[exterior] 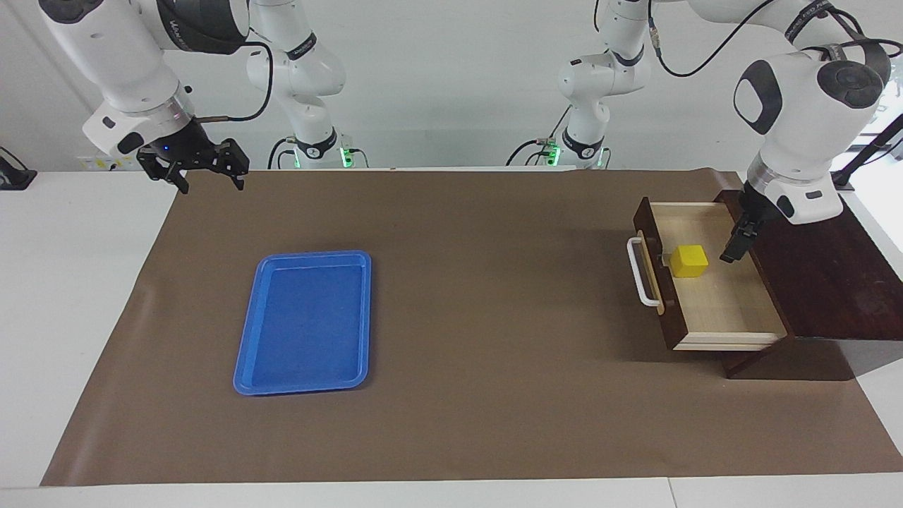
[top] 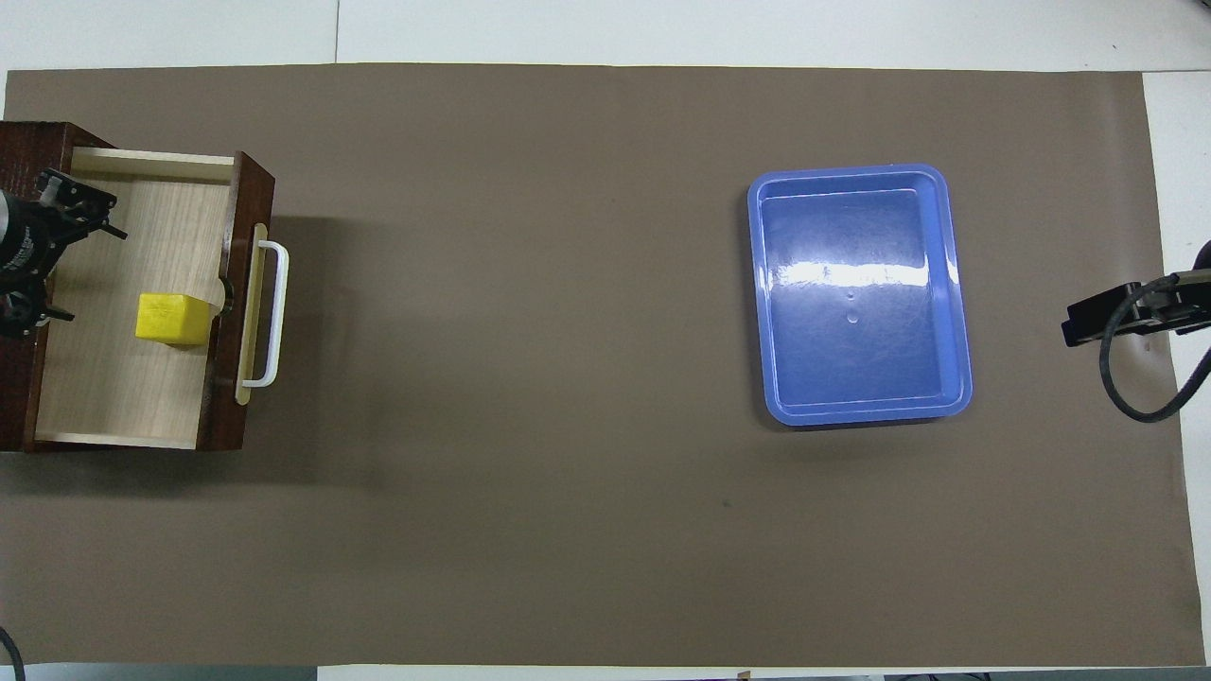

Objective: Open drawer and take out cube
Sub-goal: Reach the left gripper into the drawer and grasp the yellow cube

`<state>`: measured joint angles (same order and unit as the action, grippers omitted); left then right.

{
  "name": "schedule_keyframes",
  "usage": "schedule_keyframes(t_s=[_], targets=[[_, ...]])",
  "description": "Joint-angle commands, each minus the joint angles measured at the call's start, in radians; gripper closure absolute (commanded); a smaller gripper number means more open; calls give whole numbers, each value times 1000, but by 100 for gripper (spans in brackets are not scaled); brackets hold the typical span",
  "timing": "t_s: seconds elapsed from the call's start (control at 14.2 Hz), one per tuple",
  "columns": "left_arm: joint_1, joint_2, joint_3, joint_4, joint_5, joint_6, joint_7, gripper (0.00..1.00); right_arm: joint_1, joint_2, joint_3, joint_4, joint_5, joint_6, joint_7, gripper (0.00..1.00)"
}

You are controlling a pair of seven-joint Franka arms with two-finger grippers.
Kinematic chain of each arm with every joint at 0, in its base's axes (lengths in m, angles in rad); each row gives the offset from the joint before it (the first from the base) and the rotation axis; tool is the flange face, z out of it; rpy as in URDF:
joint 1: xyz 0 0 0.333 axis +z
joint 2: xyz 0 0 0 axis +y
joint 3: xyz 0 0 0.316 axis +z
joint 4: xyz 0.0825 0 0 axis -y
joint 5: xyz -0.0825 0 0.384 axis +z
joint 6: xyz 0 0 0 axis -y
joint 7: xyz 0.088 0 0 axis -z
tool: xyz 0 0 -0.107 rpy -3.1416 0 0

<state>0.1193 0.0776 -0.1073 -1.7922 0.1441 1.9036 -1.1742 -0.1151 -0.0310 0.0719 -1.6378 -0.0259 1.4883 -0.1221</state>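
The drawer (exterior: pixel 719 303) is pulled out of its dark wooden box (exterior: pixel 825 282) at the left arm's end of the table; its white bar handle (exterior: pixel 640 271) faces the middle of the table. The yellow cube (exterior: pixel 689 260) lies on the pale floor inside, close against the drawer front. It also shows in the overhead view (top: pixel 173 319), as does the drawer (top: pixel 123 378). My left gripper (exterior: pixel 732 254) hangs low over the drawer's inside, beside the cube on the box's side and apart from it. My right gripper (exterior: pixel 210 185) waits open and empty in the air over the middle of the mat's edge at the right arm's end.
A flat blue tray (exterior: pixel 307 321) lies empty on the brown mat toward the right arm's end; it also shows in the overhead view (top: pixel 856 303). The wooden box takes up the mat's edge at the left arm's end. White table borders the mat.
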Motion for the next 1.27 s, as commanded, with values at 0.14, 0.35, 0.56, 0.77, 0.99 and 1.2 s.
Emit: schedule_keyframes(t_s=[0.14, 0.35, 0.56, 0.77, 0.99, 1.2], targets=[[42, -75, -9, -159, -20, 97, -271, 0, -6, -26, 9, -30, -3, 12, 9, 0], [39, -78, -9, -229, -21, 155, -332, 0, -1, -38, 11, -57, -3, 18, 25, 0], [33, -76, -11, -289, -23, 225, -349, 0, 0, -50, 12, -91, -3, 64, 67, 0], [34, -70, -9, -285, -23, 233, -387, 55, 29, -79, 14, -151, 0, 104, 171, 0], [37, -59, -11, -250, -26, 215, -400, 100, 55, -92, 16, -189, 44, 122, 319, 0], [28, -4, -11, -68, -35, 24, -401, 100, 83, -92, 17, -208, 90, 133, 487, 0]])
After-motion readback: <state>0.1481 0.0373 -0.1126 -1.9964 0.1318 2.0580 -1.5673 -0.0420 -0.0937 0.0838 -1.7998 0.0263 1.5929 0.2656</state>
